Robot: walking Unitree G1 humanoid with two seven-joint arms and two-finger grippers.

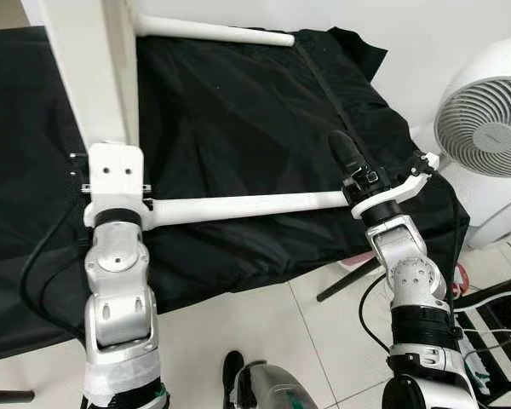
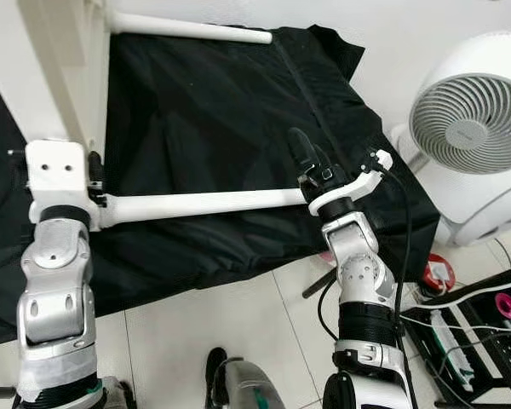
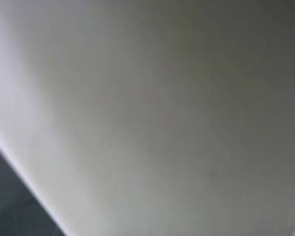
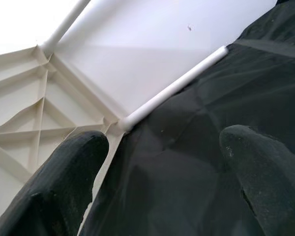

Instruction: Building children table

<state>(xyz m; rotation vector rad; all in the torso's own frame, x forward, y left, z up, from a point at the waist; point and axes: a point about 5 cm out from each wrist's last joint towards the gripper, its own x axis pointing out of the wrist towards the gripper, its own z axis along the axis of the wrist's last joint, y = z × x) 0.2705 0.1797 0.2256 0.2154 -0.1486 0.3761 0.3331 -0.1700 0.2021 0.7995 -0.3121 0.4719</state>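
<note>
A white children's table lies on its side on a black cloth [image 1: 238, 111]. Its tabletop [image 1: 89, 68] stands on edge at the left, and two round white legs point to the right. These are the far leg [image 1: 213, 30] and the near leg [image 1: 238, 207]. My left arm's white wrist bracket [image 1: 115, 175] presses against the tabletop's lower edge where the near leg joins. The left wrist view is a blurred white surface [image 3: 162, 108] up close. My right gripper [image 1: 342, 146] hovers open just above the near leg's free end. Its fingers [image 4: 64, 182] are apart with nothing between them, facing the ribbed underside [image 4: 24, 108].
A white round fan [image 1: 490, 128] stands on the floor at the right, close to my right arm. A black rack with cables and a pink item [image 1: 502, 315] sits at the lower right. Light floor tiles [image 1: 264, 332] run along the cloth's near edge.
</note>
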